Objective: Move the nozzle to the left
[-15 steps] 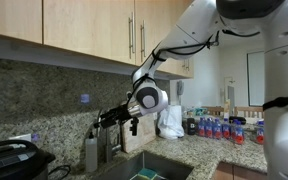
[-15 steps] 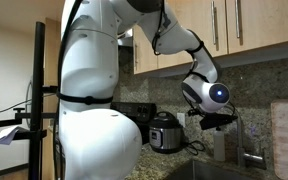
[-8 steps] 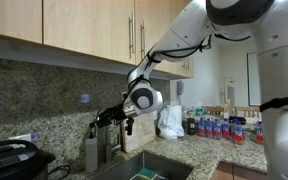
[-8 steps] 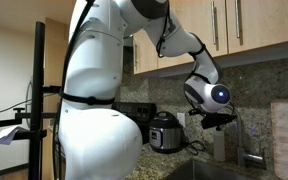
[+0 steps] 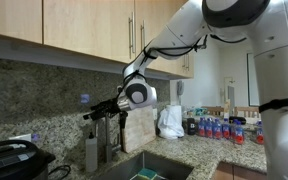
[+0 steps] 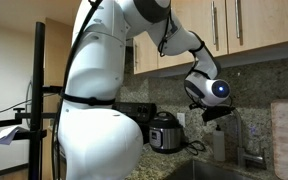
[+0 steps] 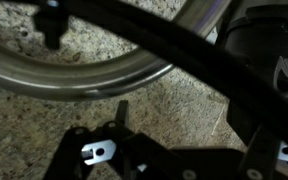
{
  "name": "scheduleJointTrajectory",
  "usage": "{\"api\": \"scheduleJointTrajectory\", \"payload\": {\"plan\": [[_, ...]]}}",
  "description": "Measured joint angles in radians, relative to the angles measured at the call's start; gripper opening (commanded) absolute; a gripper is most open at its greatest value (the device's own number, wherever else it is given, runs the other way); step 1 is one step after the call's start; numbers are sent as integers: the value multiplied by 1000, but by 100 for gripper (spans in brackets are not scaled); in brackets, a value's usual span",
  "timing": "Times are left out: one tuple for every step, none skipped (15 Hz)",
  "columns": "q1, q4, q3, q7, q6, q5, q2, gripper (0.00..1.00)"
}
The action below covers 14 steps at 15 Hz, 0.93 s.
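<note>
The nozzle (image 7: 74, 75) is a brushed-steel arched tube that crosses the top of the wrist view very close up, against the speckled granite wall. A dark cable lies across the tube and both my gripper's fingers are below it, with granite showing in the gap. The jaws do not clamp the tube. In both exterior views the gripper (image 5: 92, 111) (image 6: 212, 116) reaches sideways at the top of the tap, above the sink. The tap's upright stem (image 5: 114, 135) stands just below the gripper.
A white soap bottle (image 5: 91, 152) stands beside the tap. The sink (image 5: 149, 170) lies below. A rice cooker (image 6: 167, 131) and a black appliance (image 5: 9, 160) stand on the counter. Several bottles (image 5: 219, 127) and a white bag (image 5: 169, 122) stand further along. Wooden cabinets (image 5: 84, 30) hang overhead.
In one exterior view the gripper has swung left and slightly up over the last second. In the other it has tilted slightly and stayed by the tap.
</note>
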Motion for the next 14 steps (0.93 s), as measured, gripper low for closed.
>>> {"api": "scheduleJointTrajectory", "payload": {"plan": [[0, 1, 0, 0, 0, 0, 0, 100], [0, 1, -2, 0, 0, 0, 2, 100], [0, 1, -4, 0, 0, 0, 3, 100], [-1, 1, -8, 0, 0, 0, 3, 100], [-2, 0, -14, 0, 0, 1, 3, 100], [-4, -1, -21, 1, 0, 3, 3, 100], [-6, -4, -30, 1, 0, 8, 1, 100], [-9, -7, -40, 1, -3, 17, -3, 100], [-11, -12, -48, 1, -6, 25, -9, 100], [-13, -18, -55, 2, -8, 30, -18, 100], [-17, -24, -60, 2, -8, 34, -24, 100], [-20, -30, -66, 2, -9, 35, -28, 100], [-22, -36, -71, 3, -9, 36, -28, 75], [-24, -44, -76, 3, -9, 37, -27, 74]]}}
